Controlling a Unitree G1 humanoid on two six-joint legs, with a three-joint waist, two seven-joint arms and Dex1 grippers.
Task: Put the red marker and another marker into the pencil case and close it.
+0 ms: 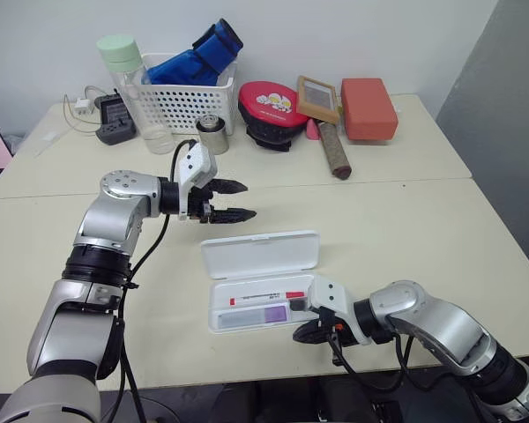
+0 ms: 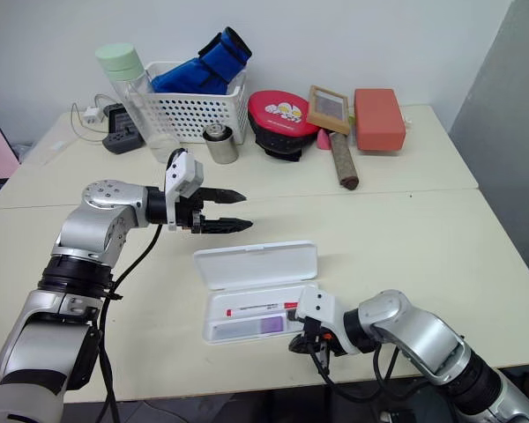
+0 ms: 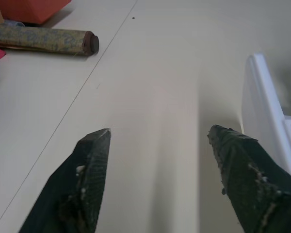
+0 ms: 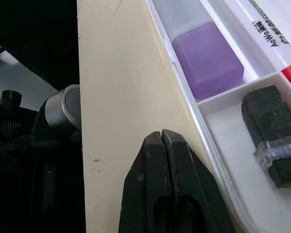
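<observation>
Beside right hand (image 1: pixel 301 335): pencil case (image 1: pixel 247 304), open.

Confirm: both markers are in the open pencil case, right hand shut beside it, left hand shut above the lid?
Not quite. The left hand is open; the left wrist view shows its fingers apart. The rest holds: red marker and purple marker lie in the open pencil case, right hand shut beside it.
</observation>
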